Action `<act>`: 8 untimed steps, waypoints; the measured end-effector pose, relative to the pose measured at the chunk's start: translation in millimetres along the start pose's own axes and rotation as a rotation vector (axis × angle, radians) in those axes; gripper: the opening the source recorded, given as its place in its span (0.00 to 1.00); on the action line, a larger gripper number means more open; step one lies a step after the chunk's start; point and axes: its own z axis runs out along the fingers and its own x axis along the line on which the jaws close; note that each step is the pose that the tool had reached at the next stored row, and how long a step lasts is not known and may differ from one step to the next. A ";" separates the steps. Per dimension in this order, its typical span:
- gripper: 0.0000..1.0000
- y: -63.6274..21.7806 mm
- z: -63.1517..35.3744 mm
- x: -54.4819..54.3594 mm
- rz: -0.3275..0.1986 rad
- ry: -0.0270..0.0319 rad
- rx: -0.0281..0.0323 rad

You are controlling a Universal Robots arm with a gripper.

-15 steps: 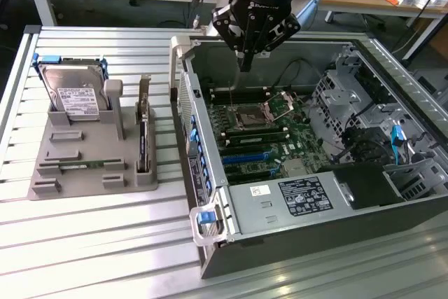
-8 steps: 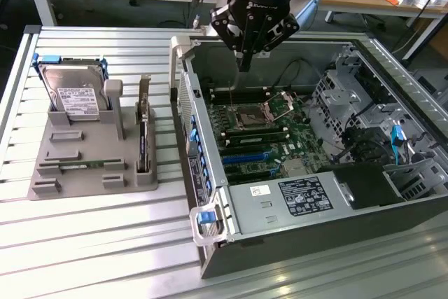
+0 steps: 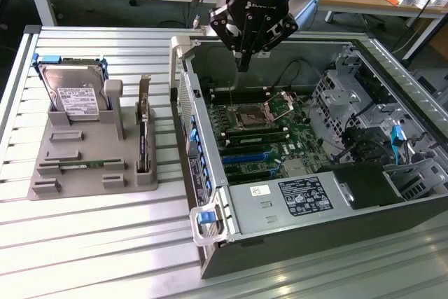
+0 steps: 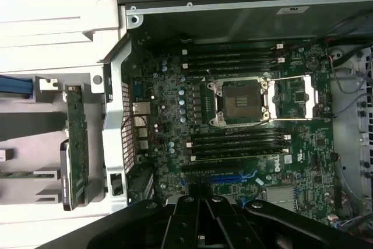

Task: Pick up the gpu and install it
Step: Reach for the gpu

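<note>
The gpu [image 3: 143, 142] stands on its edge in a slot of the grey holder [image 3: 52, 146], its silver bracket pointing up, at the exterior view's left of the open computer case [image 3: 294, 197]. In the wrist view the gpu [image 4: 76, 150] is a thin green card seen edge-on, outside the case wall. My gripper [image 3: 243, 62] hangs over the far part of the case, above the motherboard [image 3: 269, 141], well apart from the gpu. Its black fingers [image 4: 185, 214] are shut, tips together, with nothing between them.
A silver hard drive [image 3: 73, 96] in a blue frame stands at the back of the holder, and a narrow green memory stick [image 3: 80, 166] lies along its front. The motherboard [image 4: 175, 115] carries an open processor socket [image 4: 242, 100]. Drive cages [image 3: 364, 110] take up the case's right side.
</note>
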 end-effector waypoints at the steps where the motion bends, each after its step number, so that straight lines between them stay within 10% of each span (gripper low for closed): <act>1: 0.11 0.0 0.0 0.3 0.000 -0.0001 0.0000; 8: 0.11 -0.3 -0.1 3.9 0.000 0.0000 0.0000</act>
